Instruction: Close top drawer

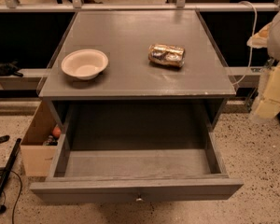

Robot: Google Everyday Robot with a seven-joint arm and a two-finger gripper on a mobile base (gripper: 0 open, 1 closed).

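gaping open, top drawer (135, 190); end effector (271, 96) at right.

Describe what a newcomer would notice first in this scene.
The top drawer gapes wide open and empty in the foreground. On the cabinet top sit a white bowl at left and a shiny crushed can at right. The gripper is at the right edge.

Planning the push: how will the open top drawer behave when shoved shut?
The top drawer looks empty, so probably light. Its wide rigid front likely slides straight if pushed near the central knob. The gripper hangs right of the cabinet.
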